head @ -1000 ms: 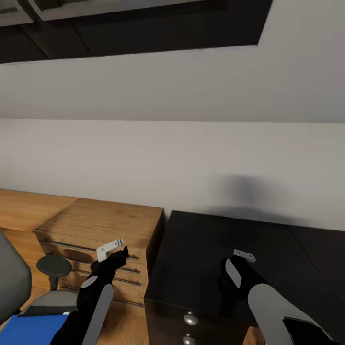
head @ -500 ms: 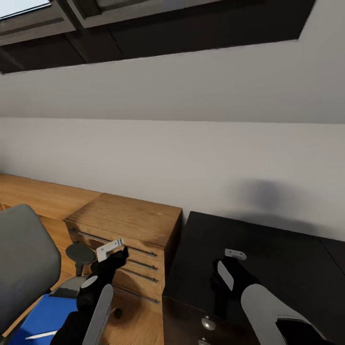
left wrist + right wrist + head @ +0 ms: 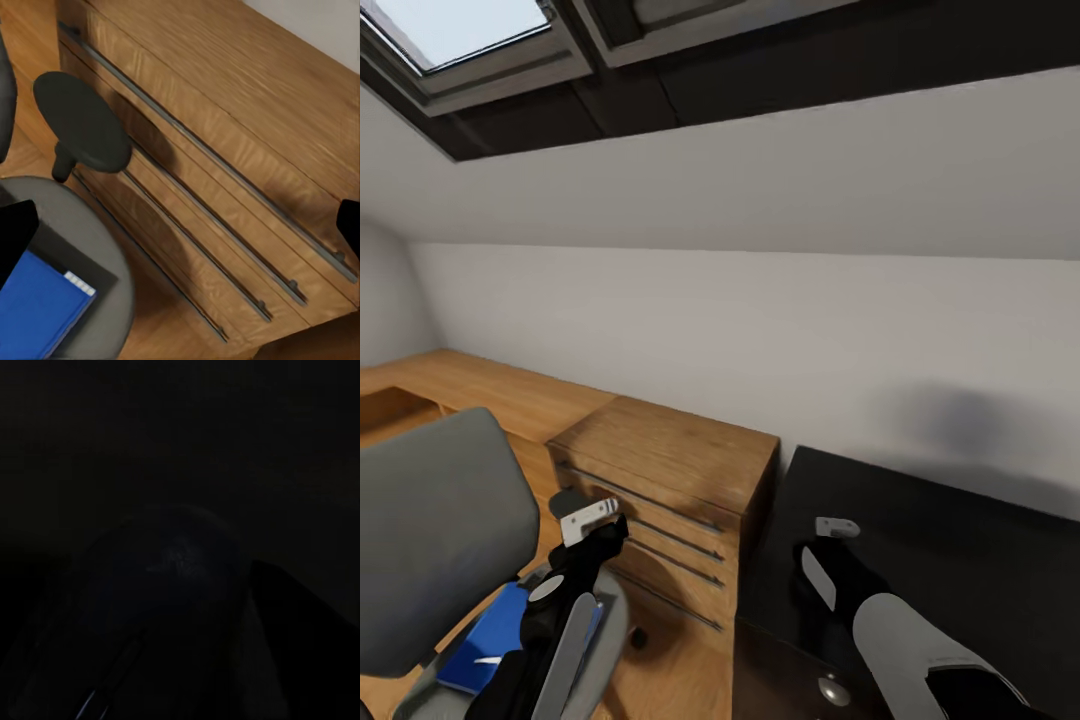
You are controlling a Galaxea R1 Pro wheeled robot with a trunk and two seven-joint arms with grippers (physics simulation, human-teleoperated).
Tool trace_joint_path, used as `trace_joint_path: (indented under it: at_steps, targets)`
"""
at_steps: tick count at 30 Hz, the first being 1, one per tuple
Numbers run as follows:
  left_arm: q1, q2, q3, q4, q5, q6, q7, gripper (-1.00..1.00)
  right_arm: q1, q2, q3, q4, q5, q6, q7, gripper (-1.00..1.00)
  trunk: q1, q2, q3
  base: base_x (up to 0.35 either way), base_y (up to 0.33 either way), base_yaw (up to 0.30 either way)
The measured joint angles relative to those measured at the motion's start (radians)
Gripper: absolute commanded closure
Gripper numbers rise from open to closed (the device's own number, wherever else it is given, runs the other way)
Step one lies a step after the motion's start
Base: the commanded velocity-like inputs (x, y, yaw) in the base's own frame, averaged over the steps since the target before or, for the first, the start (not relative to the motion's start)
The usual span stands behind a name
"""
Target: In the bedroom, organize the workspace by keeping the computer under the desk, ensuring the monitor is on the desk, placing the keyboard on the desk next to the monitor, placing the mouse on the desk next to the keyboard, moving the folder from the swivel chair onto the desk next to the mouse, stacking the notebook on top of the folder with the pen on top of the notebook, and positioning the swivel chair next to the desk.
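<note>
Head view: both arms [image 3: 565,620] raised forward

— What does the left wrist view record?
— A wooden chest of drawers [image 3: 247,142] with long metal bar handles; beside it, the swivel chair [image 3: 97,247], grey seat and round black armrest pad.
— On the seat?
— The folder [image 3: 37,307], lying flat.

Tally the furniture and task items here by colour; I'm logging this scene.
Grey: 1, swivel chair
Blue: 1, folder
Wooden: 2, chest of drawers and long worktop
Black: 1, desk
Total: 5
</note>
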Motion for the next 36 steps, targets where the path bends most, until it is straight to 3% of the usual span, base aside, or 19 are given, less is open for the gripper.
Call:
trace_joint_path:
  at_steps: [36]
  targets:
    - [0.000,0.000,0.000,0.000,0.000,-0.001,0.000,-1.00,0.000,-0.011,0.001,0.001,0.002,0.003,0.002,1.00,0.000,0.000,0.000,0.000,0.000,0.023]
